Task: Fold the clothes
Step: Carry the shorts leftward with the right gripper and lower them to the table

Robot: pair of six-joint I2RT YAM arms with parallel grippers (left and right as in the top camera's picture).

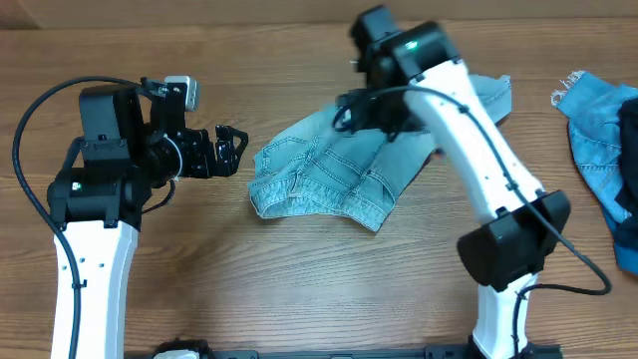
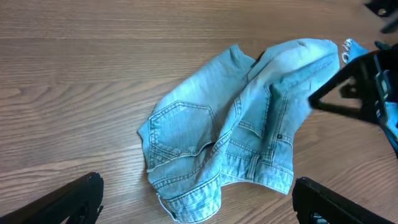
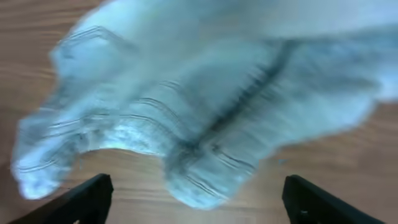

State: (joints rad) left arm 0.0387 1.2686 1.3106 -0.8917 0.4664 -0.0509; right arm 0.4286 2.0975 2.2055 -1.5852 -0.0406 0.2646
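Surveying the wooden worktop (image 1: 299,289), we find the pale jeans (image 1: 329,170) crumpled at its centre and a medium-blue garment (image 1: 603,140) at the right edge. The right fingers (image 3: 81,199) stand spread and empty over the jeans. The left fingers (image 2: 74,202) stand spread and empty near them, not touching.

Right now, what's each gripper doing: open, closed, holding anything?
Left gripper: open, holding nothing.
Right gripper: open above the pale denim jeans, gripping nothing.
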